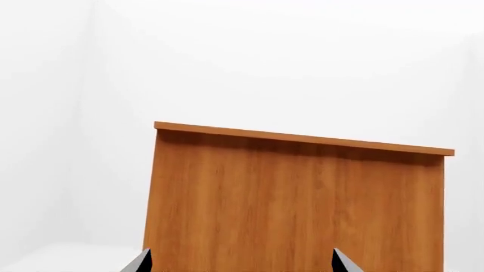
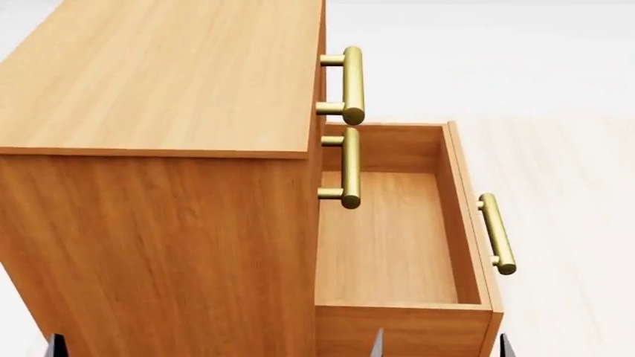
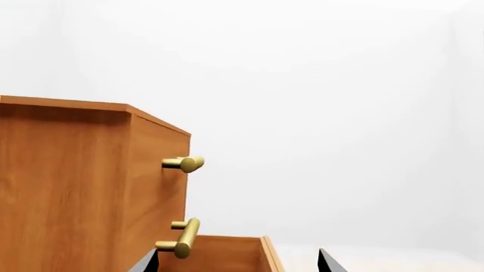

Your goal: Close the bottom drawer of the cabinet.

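The cabinet (image 2: pixel 159 149) fills the left of the head view, with its side panel facing me. Its bottom drawer (image 2: pixel 387 245) is pulled far out to the right, showing plain wood inside, and its brass handle (image 2: pixel 496 234) sits on the far front. The two upper handles (image 2: pixel 352 74) stay close to the cabinet front. In the left wrist view my left gripper (image 1: pixel 240 263) is open in front of the cabinet's side panel (image 1: pixel 295 198). My right gripper (image 3: pixel 238 262) is open too, and the drawer's far side (image 3: pixel 226 255) shows between its fingertips. Only the fingertips show.
Pale floor (image 2: pixel 566 149) spreads to the right of the drawer, beyond its handle. White walls stand behind the cabinet in both wrist views.
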{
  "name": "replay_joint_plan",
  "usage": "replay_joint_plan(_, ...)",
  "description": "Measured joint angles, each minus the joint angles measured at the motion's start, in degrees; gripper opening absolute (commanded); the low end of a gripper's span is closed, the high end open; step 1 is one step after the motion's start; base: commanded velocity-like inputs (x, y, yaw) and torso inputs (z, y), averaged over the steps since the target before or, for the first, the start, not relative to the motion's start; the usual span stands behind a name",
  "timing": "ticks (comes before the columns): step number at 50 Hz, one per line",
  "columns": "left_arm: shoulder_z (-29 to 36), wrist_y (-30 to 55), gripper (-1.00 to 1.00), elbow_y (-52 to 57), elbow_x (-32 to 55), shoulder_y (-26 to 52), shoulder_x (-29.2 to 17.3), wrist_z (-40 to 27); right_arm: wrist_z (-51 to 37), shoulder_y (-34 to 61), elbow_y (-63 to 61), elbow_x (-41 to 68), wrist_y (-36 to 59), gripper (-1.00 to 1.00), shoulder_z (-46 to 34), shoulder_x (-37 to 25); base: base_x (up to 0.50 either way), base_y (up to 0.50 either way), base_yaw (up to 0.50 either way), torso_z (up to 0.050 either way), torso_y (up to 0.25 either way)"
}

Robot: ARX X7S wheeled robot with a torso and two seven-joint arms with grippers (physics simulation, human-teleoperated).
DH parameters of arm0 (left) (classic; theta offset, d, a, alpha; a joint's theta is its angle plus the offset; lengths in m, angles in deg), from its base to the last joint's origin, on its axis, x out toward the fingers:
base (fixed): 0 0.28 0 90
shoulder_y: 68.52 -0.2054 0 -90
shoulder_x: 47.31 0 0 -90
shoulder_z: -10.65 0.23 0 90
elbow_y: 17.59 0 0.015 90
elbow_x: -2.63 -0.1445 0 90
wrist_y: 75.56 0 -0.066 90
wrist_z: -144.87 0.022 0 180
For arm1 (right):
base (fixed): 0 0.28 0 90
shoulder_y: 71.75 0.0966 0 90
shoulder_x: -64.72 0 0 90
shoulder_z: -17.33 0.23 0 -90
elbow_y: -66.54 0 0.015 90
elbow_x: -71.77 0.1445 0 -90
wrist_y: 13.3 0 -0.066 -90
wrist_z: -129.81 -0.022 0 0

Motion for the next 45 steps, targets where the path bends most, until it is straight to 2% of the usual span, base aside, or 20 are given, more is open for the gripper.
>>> replay_joint_plan(19, 1.5, -1.4, 1.0, -2.4, -1.6, -0.3, 1.0, -0.4, -1.0, -0.6, -3.6, 3.0, 7.2, 1.0, 3.9, -2.9, 0.0, 0.0, 0.0, 0.0, 0.0)
replay_joint_plan(45, 0.9, 3.8, 1.0, 0.5, 1.7, 2.1, -1.1, -0.6, -3.3, -4.7, -4.7, 8.1, 9.6, 1.0, 12.5, -6.9, 0.0, 0.0, 0.0, 0.0, 0.0)
